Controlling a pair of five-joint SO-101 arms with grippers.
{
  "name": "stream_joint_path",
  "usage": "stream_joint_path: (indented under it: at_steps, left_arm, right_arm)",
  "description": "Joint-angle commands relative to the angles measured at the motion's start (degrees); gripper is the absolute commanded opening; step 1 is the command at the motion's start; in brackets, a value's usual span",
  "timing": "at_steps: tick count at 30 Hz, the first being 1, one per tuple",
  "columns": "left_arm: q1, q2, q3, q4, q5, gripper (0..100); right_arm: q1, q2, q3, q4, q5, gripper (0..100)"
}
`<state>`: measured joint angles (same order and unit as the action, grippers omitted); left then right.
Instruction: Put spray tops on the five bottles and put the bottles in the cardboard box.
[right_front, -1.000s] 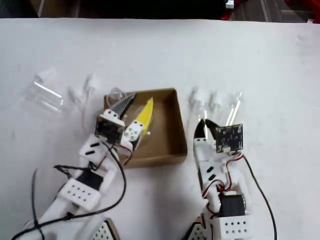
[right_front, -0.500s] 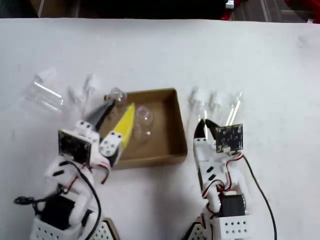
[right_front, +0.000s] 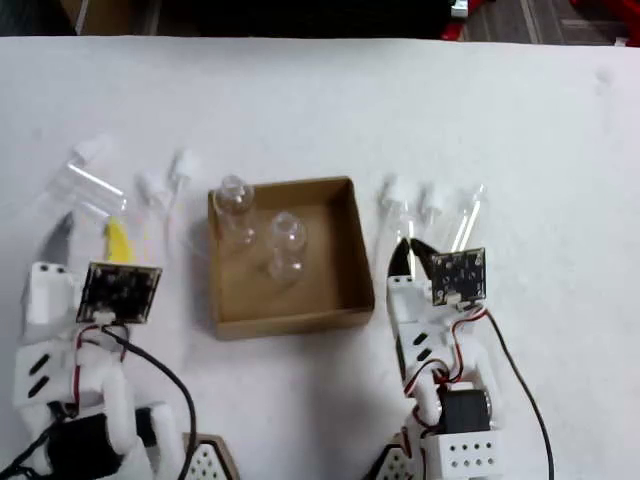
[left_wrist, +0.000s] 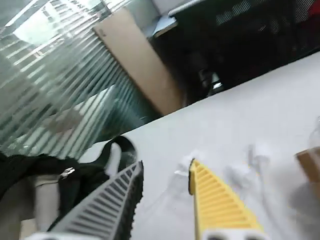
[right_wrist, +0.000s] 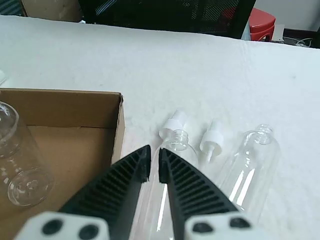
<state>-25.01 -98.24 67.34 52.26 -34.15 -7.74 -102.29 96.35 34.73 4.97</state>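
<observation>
Brown cardboard box (right_front: 290, 322) sits in the middle of the white table (right_front: 320, 90), between the two arms. Some clear bottles are already inside it. One is the bottle by the wall (right_front: 232, 205) on the left arm's side. There are one or two more in the middle of the box (right_front: 284, 245), and I cannot tell how many. I see no spray tops on them, so that part of the job looks not done, though they are too small to be sure.

More work waits outside the box. On the right arm's side lie two bottles with open necks: the near bottle (right_wrist: 172, 150) just past the gripper's tips, and the far bottle (right_wrist: 250, 162) beside it. A white spray top (right_wrist: 175, 122) lies by the near bottle's mouth, and a second spray top (right_wrist: 212, 140) lies between the two bottles. On the left arm's side there is another clear bottle lying down (right_front: 92, 190), with small white tops (right_front: 150, 187) near it.

The right gripper (right_wrist: 154, 152) hangs low beside the box. Its black fingers are almost closed, with just a thin gap, and they hold nothing. The left gripper (left_wrist: 165, 172) is off to the side of the box, near the lying bottle. Its grey and yellow fingers are spread apart and empty.

So I think the job is only partly done — the tops need to go on, and the bottles on the table need to go in the box
</observation>
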Motion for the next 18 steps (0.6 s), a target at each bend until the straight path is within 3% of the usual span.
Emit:
stream_joint_path:
  at_steps: [1, 5, 12, 18]
  left_arm:
    - [-5.6, 0.7, 2.8, 0.0, -11.1, 17]
    - [-8.2, 0.7, 9.8, -5.6, -20.0, 20]
    - [-8.6, 1.1, 30.2, -34.3, -31.9, 20]
    - [-9.6, 5.1, 25.1, -31.0, -32.6, 20]
  right_arm:
    - [-0.1, 0.1, 0.5, 0.4, -0.4, 1.9]
    - [-0.1, 0.1, 0.5, 0.4, -0.4, 1.9]
    - [-0.2, 0.1, 0.5, 1.2, -0.4, 1.9]
    - [-0.2, 0.1, 0.5, 1.2, -0.4, 1.9]
